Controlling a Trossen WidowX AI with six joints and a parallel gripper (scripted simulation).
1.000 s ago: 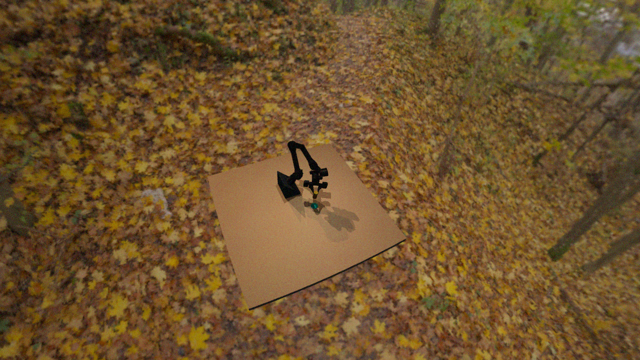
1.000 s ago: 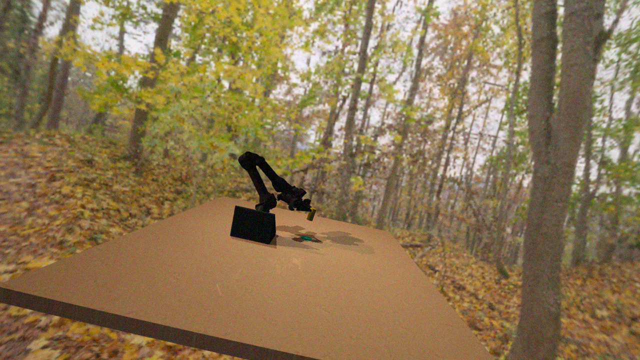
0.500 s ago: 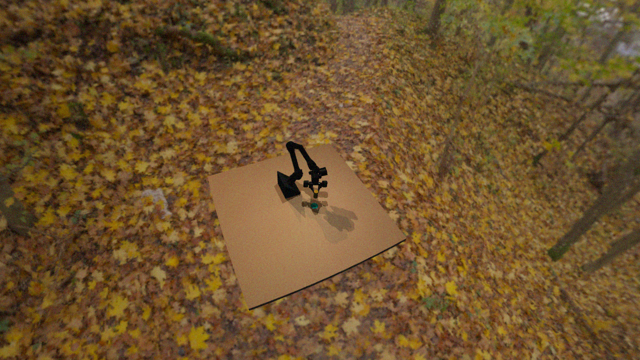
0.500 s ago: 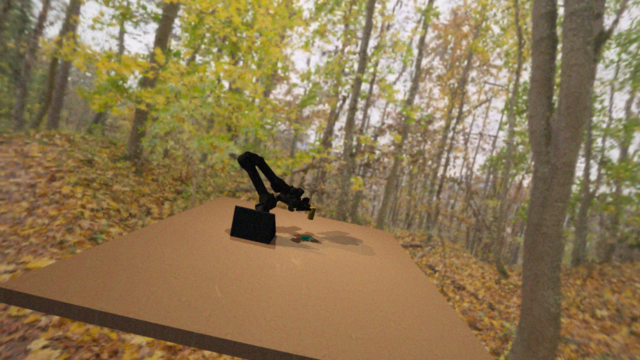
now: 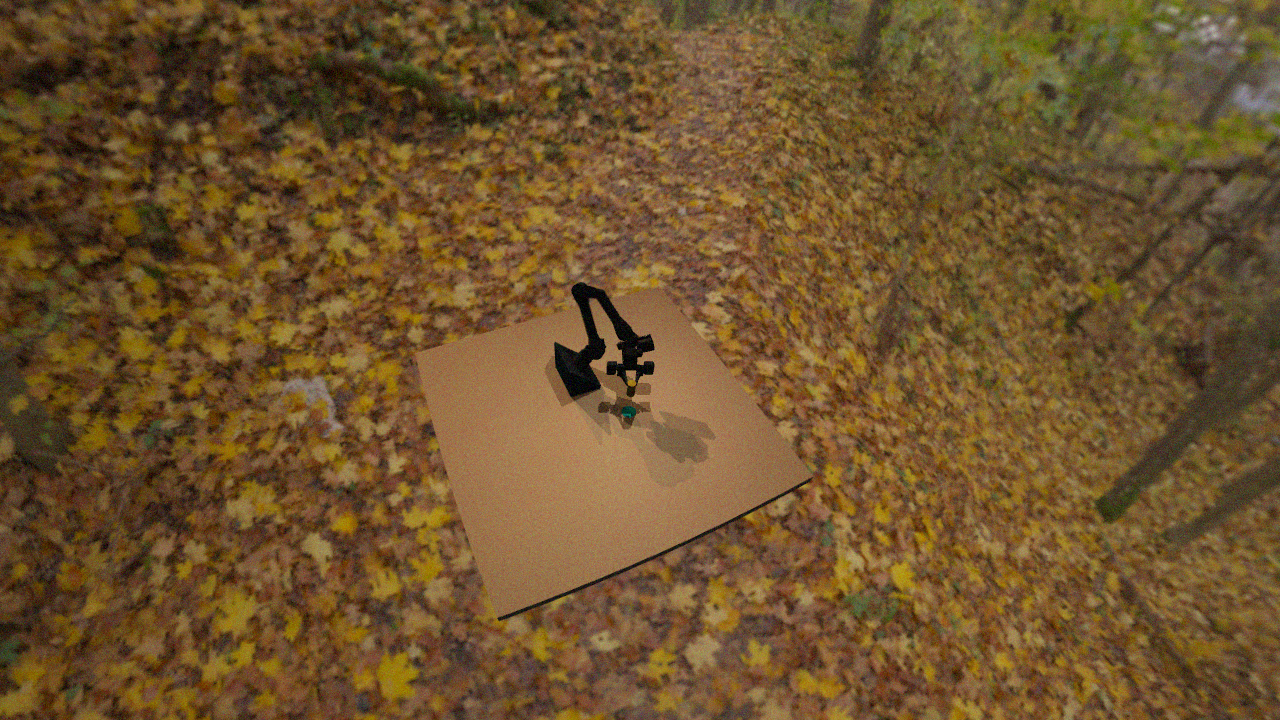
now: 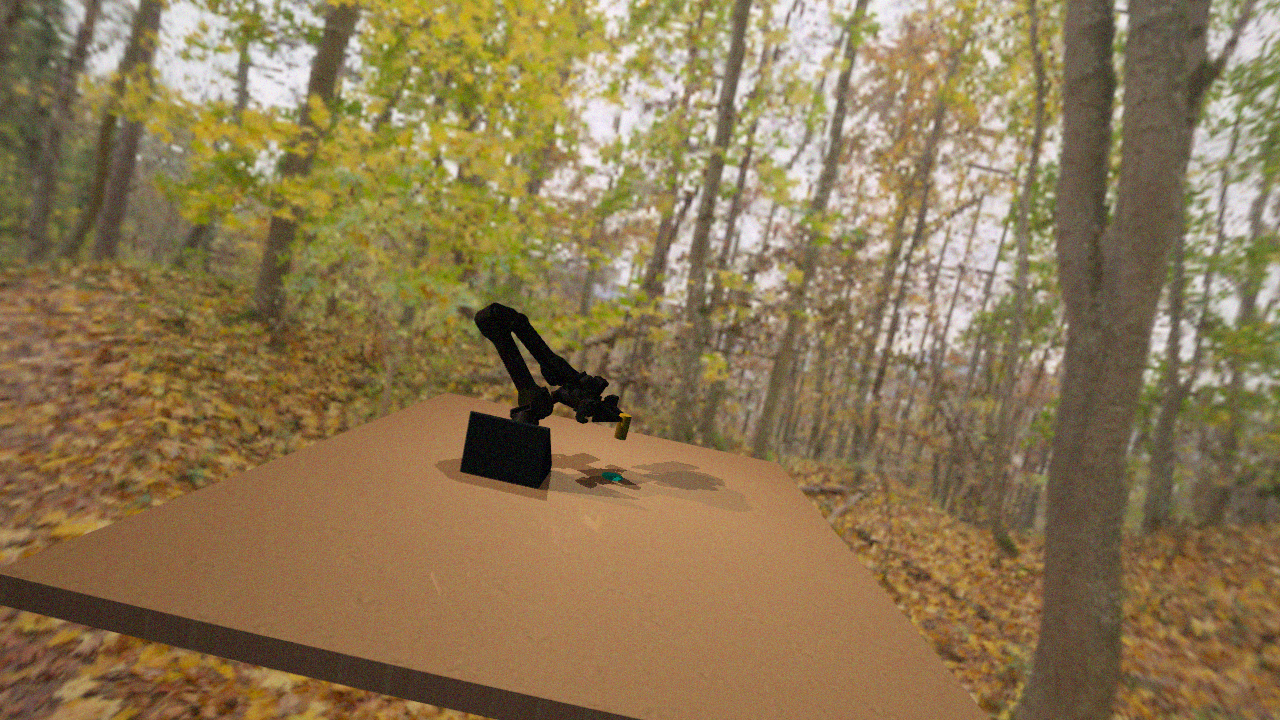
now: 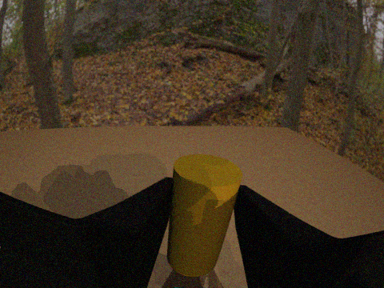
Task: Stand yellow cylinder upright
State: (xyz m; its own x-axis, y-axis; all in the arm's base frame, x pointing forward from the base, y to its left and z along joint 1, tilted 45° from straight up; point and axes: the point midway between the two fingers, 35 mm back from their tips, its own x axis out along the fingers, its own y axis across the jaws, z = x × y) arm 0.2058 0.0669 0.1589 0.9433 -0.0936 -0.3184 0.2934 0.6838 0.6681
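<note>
The yellow cylinder (image 5: 631, 385) (image 6: 622, 427) (image 7: 202, 224) is held in the air, nearly upright with a slight tilt in the exterior view. My gripper (image 5: 631, 386) (image 6: 620, 419) (image 7: 204, 190) is shut on it, one black finger on each side in the wrist view. The cyan circle (image 5: 628, 411) (image 6: 612, 477) lies flat on the table, below the cylinder and partly in the arm's shadow. The circle does not show in the wrist view. The exact sideways offset between cylinder and circle is hard to tell.
The brown table top (image 5: 554, 501) (image 6: 501, 591) (image 7: 272, 152) carries the arm's black base block (image 5: 575, 370) (image 6: 506, 449), beside the circle. The arm's shadows fall around the circle. The table's edges drop off to leaf-covered ground.
</note>
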